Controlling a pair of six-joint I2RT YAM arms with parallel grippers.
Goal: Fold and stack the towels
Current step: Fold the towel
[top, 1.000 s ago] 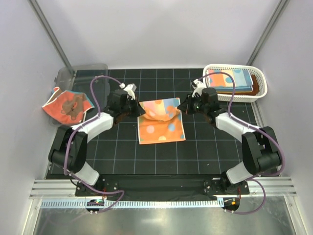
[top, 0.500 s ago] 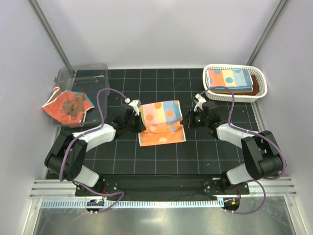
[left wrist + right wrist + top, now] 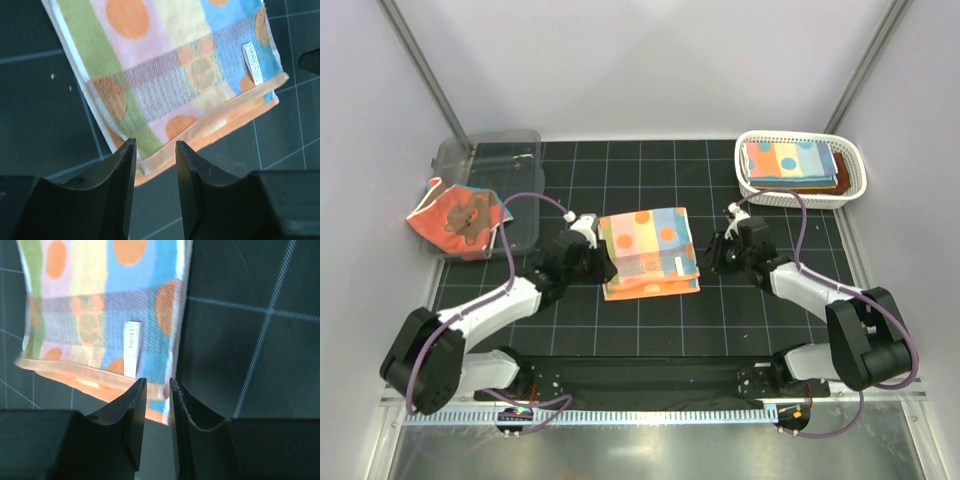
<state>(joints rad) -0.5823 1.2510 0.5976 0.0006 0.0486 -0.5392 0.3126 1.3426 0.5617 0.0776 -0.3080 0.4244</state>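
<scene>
As polka-dotted towel (image 3: 648, 252) lies folded left of white lattice basket (image 3: 853, 181), expect soft, light, limp cloth; layers may slide. Left gripper (image 3: 155, 148), at towel corner far from basket: jaws parted, empty. Right gripper (image 3: 158, 385), at basket-side edge: jaws narrowly parted, empty. Pinch all layers at fold.

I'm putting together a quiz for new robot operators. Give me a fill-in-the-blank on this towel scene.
Between the left claw and the right claw, the polka-dotted towel lies ____ on the mat.
The bear towel hangs over the rim of the clear ____.
The stack of folded towels sits in the white ____.
The polka-dotted towel's white label is toward the robot's ____ side.
Missing: folded; bin; basket; right.
</scene>
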